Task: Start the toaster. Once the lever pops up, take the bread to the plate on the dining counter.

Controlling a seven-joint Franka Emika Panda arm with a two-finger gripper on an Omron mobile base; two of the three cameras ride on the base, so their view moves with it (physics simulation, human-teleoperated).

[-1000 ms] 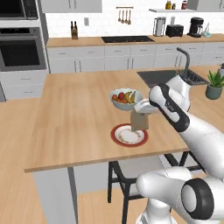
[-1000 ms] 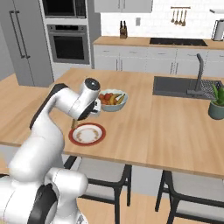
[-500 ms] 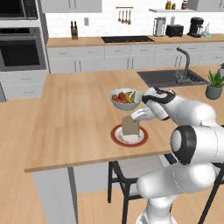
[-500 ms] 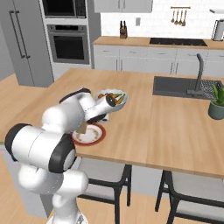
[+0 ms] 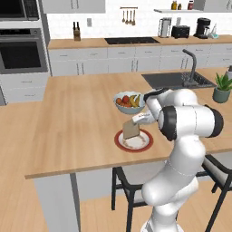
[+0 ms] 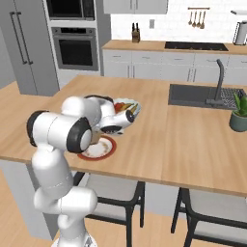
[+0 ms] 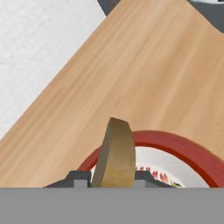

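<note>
The bread (image 5: 131,130), a square tan slice, stands tilted on edge over the red-rimmed plate (image 5: 144,146) on the dining counter (image 5: 81,118). My gripper (image 5: 137,121) reaches in from the right and is shut on the bread's upper edge. In the hand view the bread (image 7: 116,153) sits upright between the two dark fingertips (image 7: 81,179), with the plate's red rim (image 7: 183,148) just behind it. From the right base view my arm covers part of the plate (image 6: 99,150). The black toaster (image 5: 180,31) stands on the far back counter.
A bowl of fruit (image 5: 128,102) sits just behind the plate, close to my wrist. A sink with a tap (image 5: 174,80) and a potted plant (image 5: 222,88) are to the right. Dark stools (image 5: 131,190) stand under the counter's near edge.
The bread has come down and to the left from beside the fruit bowl to just over the plate. My arm has folded in, with the elbow swinging toward the counter's near edge.
</note>
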